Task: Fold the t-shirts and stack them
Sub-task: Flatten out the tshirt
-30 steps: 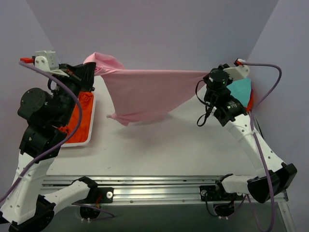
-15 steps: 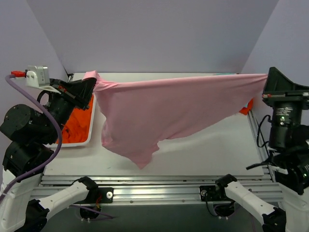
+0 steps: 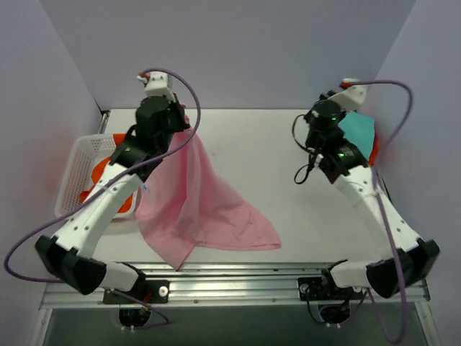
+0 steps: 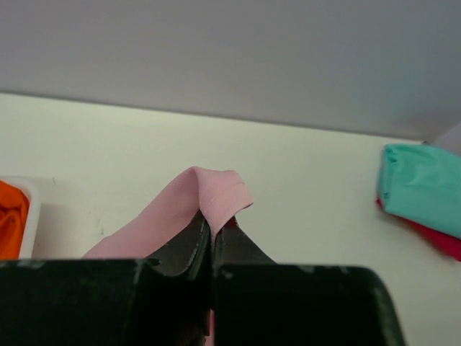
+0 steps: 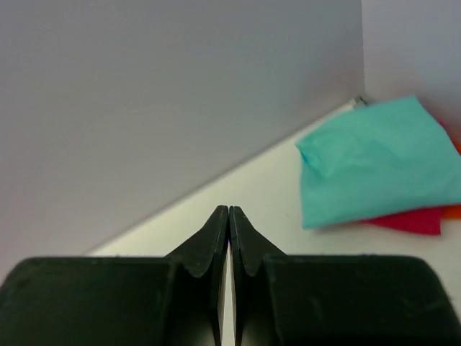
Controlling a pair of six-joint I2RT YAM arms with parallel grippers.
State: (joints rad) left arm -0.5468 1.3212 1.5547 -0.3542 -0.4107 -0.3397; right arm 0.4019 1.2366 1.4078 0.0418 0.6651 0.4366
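Observation:
A light pink t-shirt (image 3: pixel 205 213) hangs from my left gripper (image 3: pixel 176 121), and its lower part lies spread on the table's near left. In the left wrist view that gripper (image 4: pixel 214 220) is shut on a fold of the pink t-shirt (image 4: pixel 216 191). My right gripper (image 3: pixel 317 115) is raised at the back right, and its wrist view shows it (image 5: pixel 229 209) shut with nothing in it. A folded teal t-shirt (image 3: pixel 358 130) lies on a red one (image 3: pixel 373 153) at the back right corner. An orange t-shirt (image 3: pixel 104 173) sits in the basket.
The white mesh basket (image 3: pixel 72 162) stands at the table's left edge. Walls close in the back and both sides. The metal rail (image 3: pixel 238 277) runs along the near edge. The teal t-shirt (image 5: pixel 374 162) lies just right of my right gripper, over the red one (image 5: pixel 410 220).
The pink t-shirt was stretched between both grippers. My right gripper has let go and pulled back to the back right. My left arm swung to the right and down, and the shirt now hangs from it.

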